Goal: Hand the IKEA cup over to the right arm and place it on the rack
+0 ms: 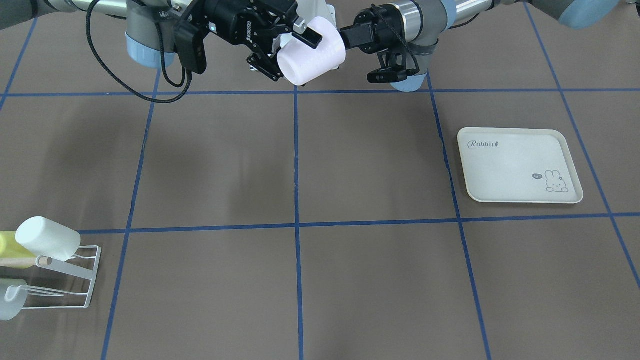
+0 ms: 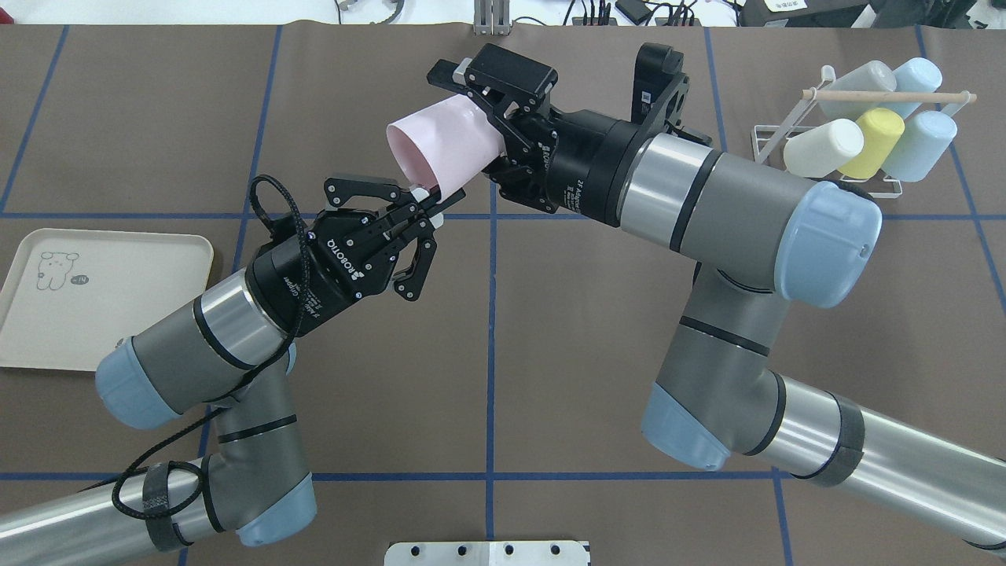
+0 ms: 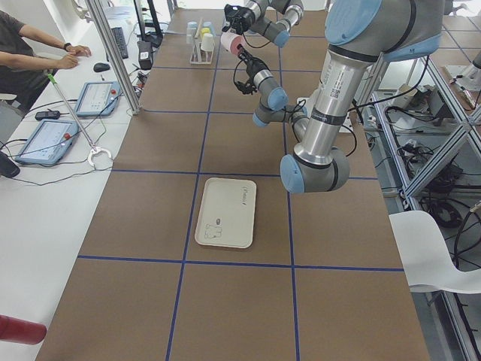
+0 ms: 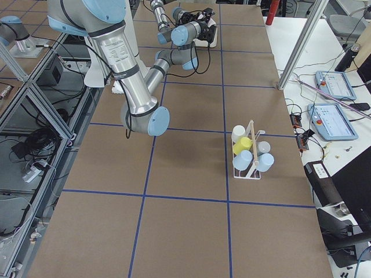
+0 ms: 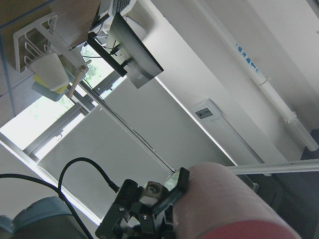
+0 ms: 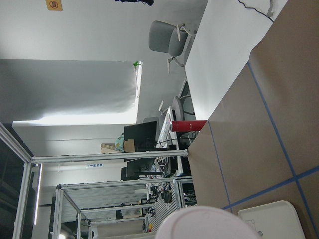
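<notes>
Midair hold of IKEA cup [image 2: 444,145] by left end effector, raised well clear of table [image 2: 550,330].
Right end effector [image 2: 471,126] open around narrow base end of pale pink cup, one finger on each side. Left end effector [image 2: 428,203] pinched together on rim at wide mouth end. Cup lying on its side, mouth turned toward left arm. Rack [image 1: 94,275] standing well apart from cup, near table's right end, carrying other cups [image 2: 872,141] in white, yellow and pale blue beneath wooden dowel [image 2: 888,96]. Cream rabbit-print tray [image 2: 102,314] lying flat on table's left side.
</notes>
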Controlling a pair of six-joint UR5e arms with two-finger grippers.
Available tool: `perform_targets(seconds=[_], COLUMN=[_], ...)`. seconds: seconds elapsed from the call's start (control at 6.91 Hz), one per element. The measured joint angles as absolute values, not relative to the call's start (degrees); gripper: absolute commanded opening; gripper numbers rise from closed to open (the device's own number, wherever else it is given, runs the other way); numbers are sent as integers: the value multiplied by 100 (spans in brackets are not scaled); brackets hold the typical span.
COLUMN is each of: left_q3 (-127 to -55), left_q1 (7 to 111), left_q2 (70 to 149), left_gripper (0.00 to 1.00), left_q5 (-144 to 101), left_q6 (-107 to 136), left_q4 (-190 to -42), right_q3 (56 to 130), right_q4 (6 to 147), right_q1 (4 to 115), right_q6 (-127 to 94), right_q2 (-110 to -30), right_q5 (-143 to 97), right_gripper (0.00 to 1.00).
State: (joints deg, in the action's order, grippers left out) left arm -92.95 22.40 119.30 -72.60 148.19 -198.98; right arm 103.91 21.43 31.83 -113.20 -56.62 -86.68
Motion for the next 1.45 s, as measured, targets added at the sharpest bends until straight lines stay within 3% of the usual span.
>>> perform_targets(seconds=[0.43,0.58,0.72,0.87,1.01,1.45], left_q3=[-9297,-9296,-9297,-9297,-9296,-9307], left_q1=[2233,2233,2229,2227,2223,2210], left_q2=[11943,11951,11968,12000,12015,12001], left_gripper=[0,0,3,79,100,100], left_q5=[-7252,-7251,-7232,-7180,-7135,-7103], left_q6=[14818,14818,14818,14818,14816,14302], left_q4=[-19896,-19875,-19840,-19819,-19802,-19808], right_q3=[10356,10354,10354,10353,10352,10353], right_q4=[2147,2143,2136,2131,2105,2068], right_q1=[3182,3178,3170,3158,3156,3165], right_q6=[-11306,-11306,-11307,-11306,-11314,-11313], right_q2=[-5660,-5660,-5660,-5661,-5663,-5662], right_q5=[-8634,-8637,-8639,-8640,-8644,-8642], right_gripper=[91,28,0,0,0,0])
